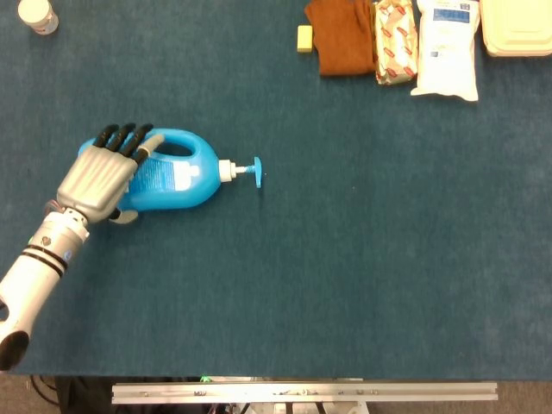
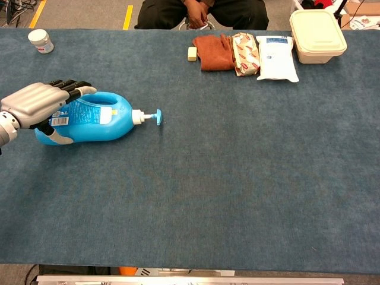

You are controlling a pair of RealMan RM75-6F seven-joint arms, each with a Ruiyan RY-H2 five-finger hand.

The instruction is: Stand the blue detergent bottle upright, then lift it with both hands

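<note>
L hand (image 1: pixel 97 178) wraps lying detergent bottle (image 1: pixel 177 172) base.

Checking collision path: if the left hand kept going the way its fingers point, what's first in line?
The blue detergent bottle, which the left hand already lies over; beyond it bare table, probably.

The left hand (image 1: pixel 97 178) lies at the left of the scene, its silver back turned upward, the forearm running back from it toward the near left corner. The dark fingers (image 2: pixel 70 86) reach away to the far right, lying close together and only slightly bent. The thumb (image 2: pixel 57 138) curls underneath on the near side, apart from the fingers. The wrist shows dark bands. The right hand appears in neither view
</note>
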